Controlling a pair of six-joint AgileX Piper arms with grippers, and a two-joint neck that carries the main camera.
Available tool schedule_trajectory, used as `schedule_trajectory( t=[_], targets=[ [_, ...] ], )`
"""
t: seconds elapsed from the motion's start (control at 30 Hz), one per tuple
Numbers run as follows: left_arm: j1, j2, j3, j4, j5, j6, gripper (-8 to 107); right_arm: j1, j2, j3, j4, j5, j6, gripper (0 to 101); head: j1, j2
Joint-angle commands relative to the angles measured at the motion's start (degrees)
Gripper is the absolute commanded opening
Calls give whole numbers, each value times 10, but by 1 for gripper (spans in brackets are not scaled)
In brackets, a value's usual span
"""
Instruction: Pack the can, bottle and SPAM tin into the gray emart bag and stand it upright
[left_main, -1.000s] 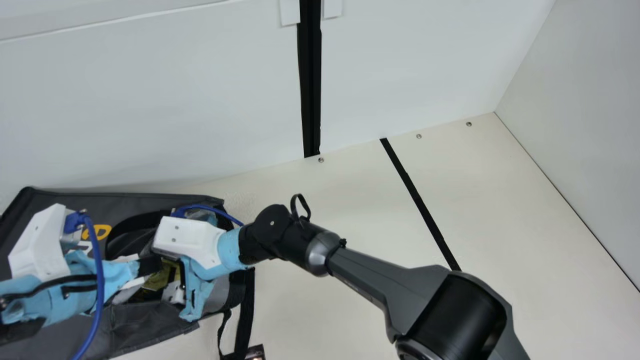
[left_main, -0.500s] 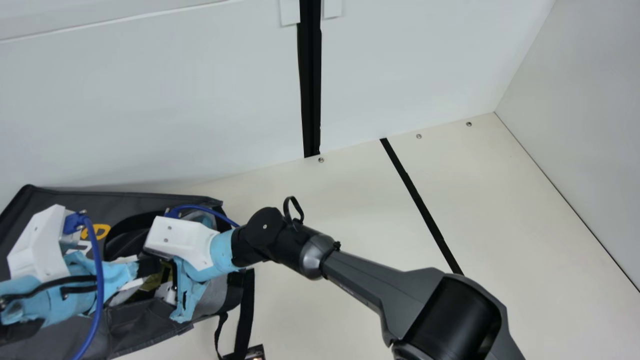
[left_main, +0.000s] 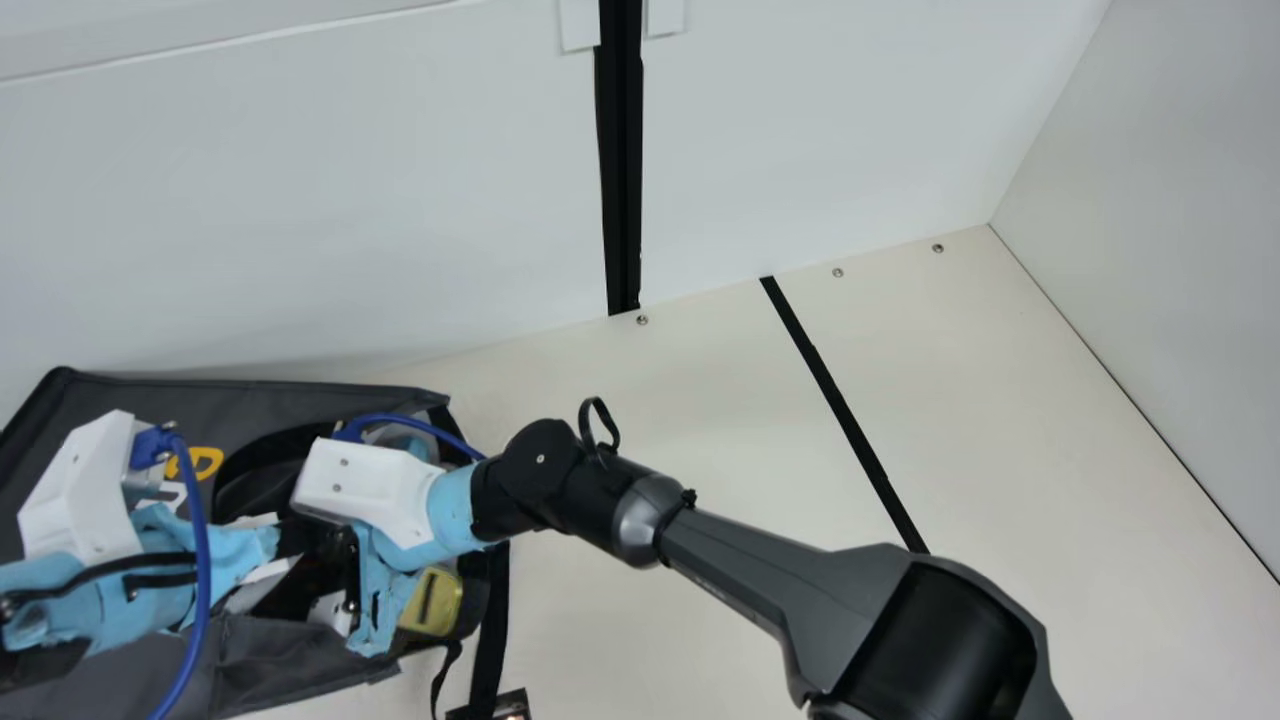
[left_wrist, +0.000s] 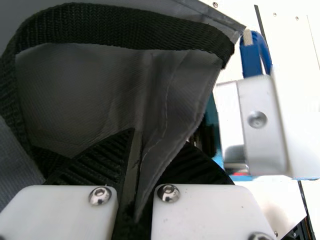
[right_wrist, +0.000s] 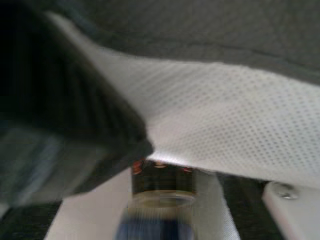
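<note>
And the main view looks down from the neck over bench (left_main: 680, 420) and bag (left_main: 290, 400); the left wrist view peers in close, the right faces pale lining (right_wrist: 235, 115), closer still. All three share the bag!

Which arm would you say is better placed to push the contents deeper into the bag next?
Probably the right arm: it ends at the bag's mouth, and its wrist view shows a dark item beside the white lining. The left gripper is pinching the bag's cloth.
</note>
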Motion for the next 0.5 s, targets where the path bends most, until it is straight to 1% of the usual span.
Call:
schedule_trajectory(
  t=[0.0, 0.47],
  targets=[
    [0, 0, 0, 0, 0, 0, -8, -4, -5, 7, -2, 1, -2, 95, -13, 0],
    [0, 0, 0, -4, -6, -1, -8, -32, -60, 70, -5, 7, -23, 95, -13, 0]
  ],
)
